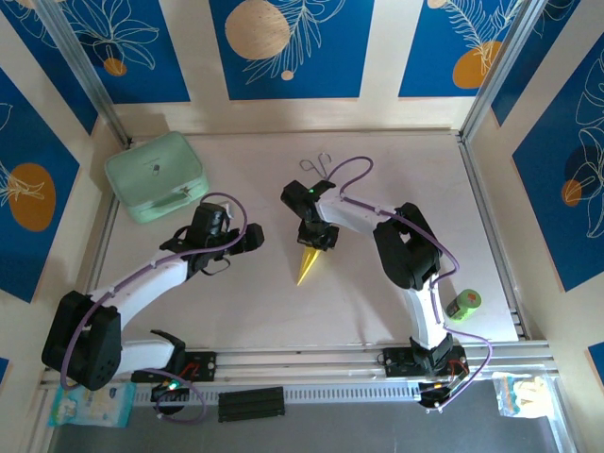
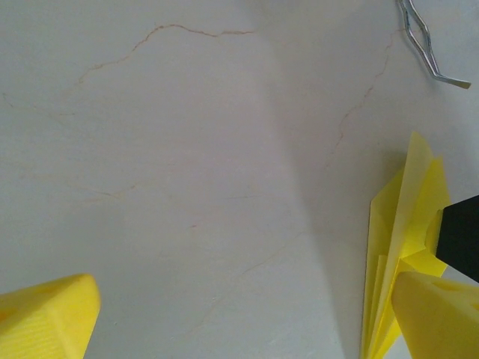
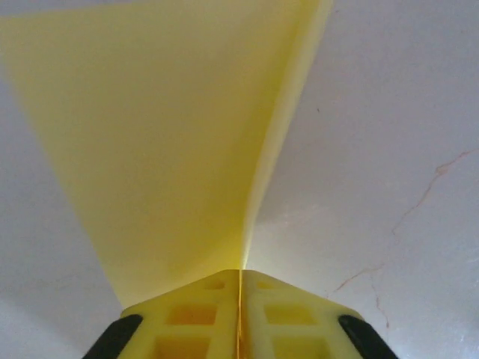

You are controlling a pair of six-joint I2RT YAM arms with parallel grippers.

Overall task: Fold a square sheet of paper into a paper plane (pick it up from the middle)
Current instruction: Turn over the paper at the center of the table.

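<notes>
We find no word, number or brand that we can read. In the overhead view, the packet (image 1: 90, 404) at seven o'clock and the packet (image 1: 522, 394) at five o'clock carry print, but it is too small for us to make out. The mint-green case (image 1: 157, 176) at ten o'clock bears a small dark mark on its lid, which we cannot read.

Brightness: bright and even over the pale marbled tabletop (image 1: 359, 302) in the overhead view.
Shadows: soft, short ones lie under both arms; a broad dim band crosses the table in the left wrist view.
Glare: a mild sheen shows beside the folded yellow paper wedge (image 3: 165, 149) in the right wrist view.
Focus: the left gripper's yellow ridged fingertips (image 2: 45, 318) are blurred at the frame's bottom edge.
</notes>
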